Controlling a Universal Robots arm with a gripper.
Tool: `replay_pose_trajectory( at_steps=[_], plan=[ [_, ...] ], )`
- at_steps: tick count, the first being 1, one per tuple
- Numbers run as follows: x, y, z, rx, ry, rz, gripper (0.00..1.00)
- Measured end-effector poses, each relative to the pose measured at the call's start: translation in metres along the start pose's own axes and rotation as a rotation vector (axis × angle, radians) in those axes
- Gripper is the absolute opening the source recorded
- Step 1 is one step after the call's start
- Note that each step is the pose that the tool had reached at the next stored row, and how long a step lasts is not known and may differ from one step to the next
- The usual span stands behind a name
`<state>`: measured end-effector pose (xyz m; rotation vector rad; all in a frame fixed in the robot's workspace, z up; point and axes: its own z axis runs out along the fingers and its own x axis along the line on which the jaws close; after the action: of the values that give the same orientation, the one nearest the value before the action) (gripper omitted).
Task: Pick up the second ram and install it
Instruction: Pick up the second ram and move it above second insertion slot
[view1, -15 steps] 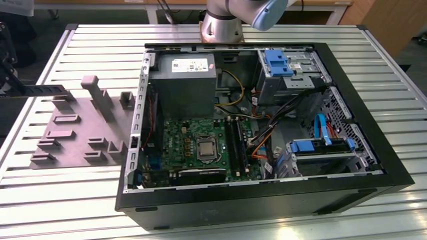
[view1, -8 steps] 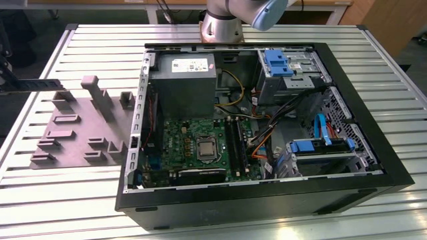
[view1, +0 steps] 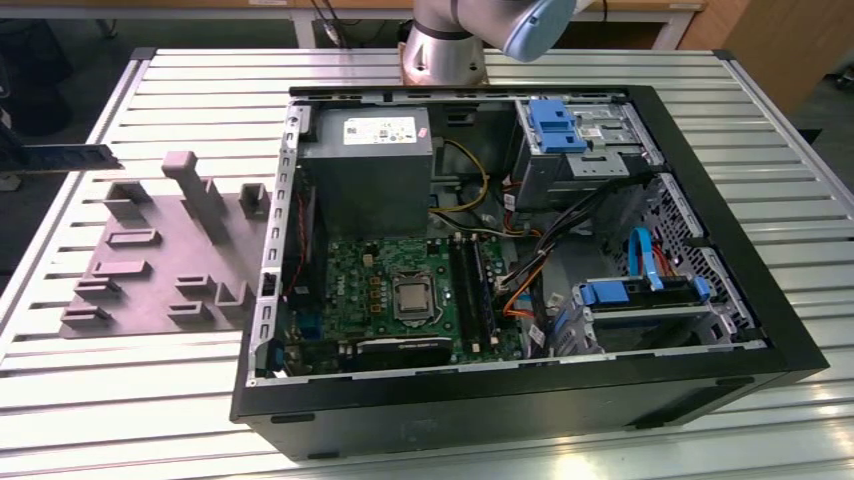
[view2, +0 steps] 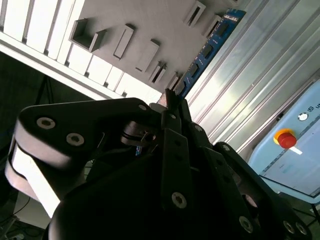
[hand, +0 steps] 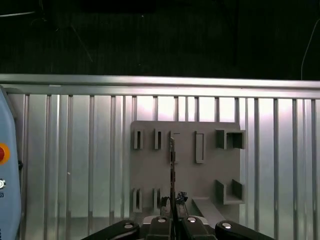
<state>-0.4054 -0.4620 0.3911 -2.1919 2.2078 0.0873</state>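
I'm working over a slatted metal table (view1: 134, 400). There's dark floor (hand: 160, 35) past its edge and wooden furniture (view1: 781, 40) behind. The gripper (hand: 172, 216) is pinched almost closed on one end of the second ram (hand: 172, 165) — the stick is held off the surface over the grey holder plate (hand: 210, 170), its long axis running straight out from the fingertips, thin edge towards the first wrist view. In the exterior view it sits level at that view's far left, lengthwise across the picture. I count one stick, one plate and one open computer case (view1: 534, 400).
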Motion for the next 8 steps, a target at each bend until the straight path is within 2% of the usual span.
replay_pose_trajectory(
  at_steps=[5,8],
  plan=[
    [-0.0005,0.0002,-0.0078,0.0,0.0,0.0,0.14],
    [-0.0005,0.0002,-0.0085,0.0001,-0.0001,0.0,0.14]
  ],
)
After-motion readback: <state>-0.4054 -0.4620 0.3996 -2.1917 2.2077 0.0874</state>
